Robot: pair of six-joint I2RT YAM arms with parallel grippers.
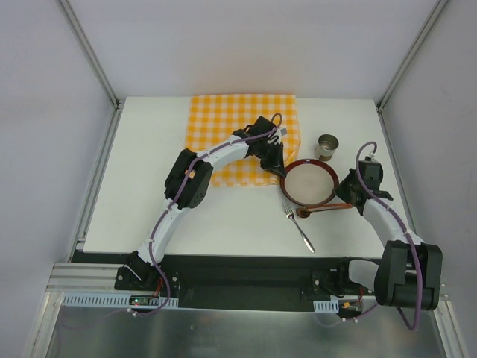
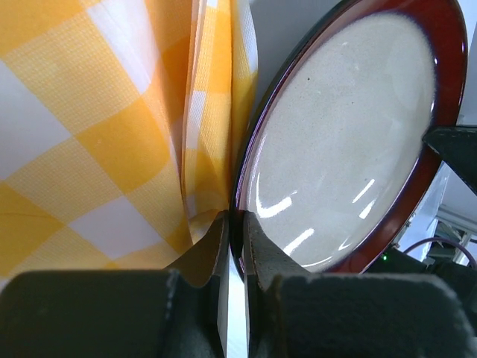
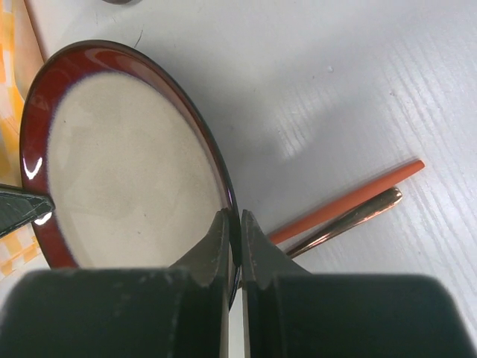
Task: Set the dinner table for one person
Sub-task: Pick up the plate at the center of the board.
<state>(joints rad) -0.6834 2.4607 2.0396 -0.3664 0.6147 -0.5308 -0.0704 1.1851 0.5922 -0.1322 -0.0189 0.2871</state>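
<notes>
A plate (image 1: 309, 183) with a dark red rim and a beige centre is over the white dinner table (image 1: 149, 209), just right of the orange-and-white checked cloth (image 1: 223, 134). My left gripper (image 1: 282, 170) is shut on the plate's left rim, next to the cloth's edge; the left wrist view shows the gripper (image 2: 237, 220), plate (image 2: 350, 142) and cloth (image 2: 89, 112). My right gripper (image 1: 341, 195) is shut on the plate's right rim; the right wrist view shows the gripper (image 3: 235, 220) and plate (image 3: 127, 164). The plate casts a shadow on the table (image 3: 335, 74).
A metal cup (image 1: 326, 146) stands behind the plate on the right. A silver fork (image 1: 300, 227) lies in front of the plate. An orange stick (image 3: 350, 198) and a copper utensil handle (image 3: 350, 220) lie under my right gripper.
</notes>
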